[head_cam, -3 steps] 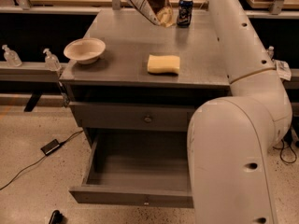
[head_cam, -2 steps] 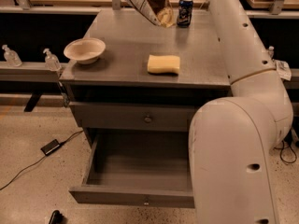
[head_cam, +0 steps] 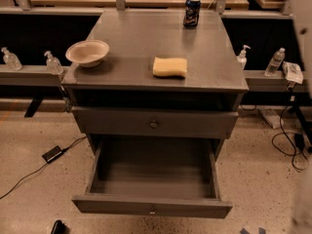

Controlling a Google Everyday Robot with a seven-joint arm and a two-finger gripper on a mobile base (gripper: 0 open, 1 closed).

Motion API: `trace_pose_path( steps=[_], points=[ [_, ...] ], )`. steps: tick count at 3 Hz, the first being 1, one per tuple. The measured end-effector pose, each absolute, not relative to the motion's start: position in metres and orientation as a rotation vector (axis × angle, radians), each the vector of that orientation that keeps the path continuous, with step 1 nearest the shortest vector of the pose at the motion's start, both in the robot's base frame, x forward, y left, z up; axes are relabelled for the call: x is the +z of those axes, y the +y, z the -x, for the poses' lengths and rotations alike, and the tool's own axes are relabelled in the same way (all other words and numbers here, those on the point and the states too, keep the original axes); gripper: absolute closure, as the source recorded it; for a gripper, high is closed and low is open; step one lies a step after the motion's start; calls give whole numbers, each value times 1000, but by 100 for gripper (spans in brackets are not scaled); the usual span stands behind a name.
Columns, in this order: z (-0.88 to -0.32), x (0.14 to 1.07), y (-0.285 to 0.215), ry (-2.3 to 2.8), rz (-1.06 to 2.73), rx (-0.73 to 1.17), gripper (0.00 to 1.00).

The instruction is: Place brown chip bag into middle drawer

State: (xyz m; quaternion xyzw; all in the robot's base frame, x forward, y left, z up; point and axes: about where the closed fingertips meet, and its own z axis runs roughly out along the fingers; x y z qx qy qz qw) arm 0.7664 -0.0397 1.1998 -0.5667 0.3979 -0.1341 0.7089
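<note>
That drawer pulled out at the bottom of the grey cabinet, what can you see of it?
The open drawer is a wide, shallow grey tray with low sides, perhaps painted wood or metal, with a tiny knob centred on its front. It is pulled well out, level, below the closed drawer front, over the speckled floor. Nothing lies in it. The pincer is out of view.

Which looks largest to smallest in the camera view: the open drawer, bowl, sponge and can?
1. open drawer
2. bowl
3. sponge, nearly matching the bowl, so that order is unsure
4. can, though it stands farthest back
The gripper is out of view.
</note>
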Motion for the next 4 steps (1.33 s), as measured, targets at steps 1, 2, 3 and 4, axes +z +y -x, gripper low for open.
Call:
trace_pose_path(
  steps=[1, 2, 3, 4],
  points=[
    [-656, 1305, -37, 792, 1093, -271, 100],
    [-594, 1334, -13, 744, 1085, -241, 100],
    [-592, 1329, -7, 750, 1106, -197, 100],
    [-537, 1316, 31, 755, 1105, -19, 100]
  ],
)
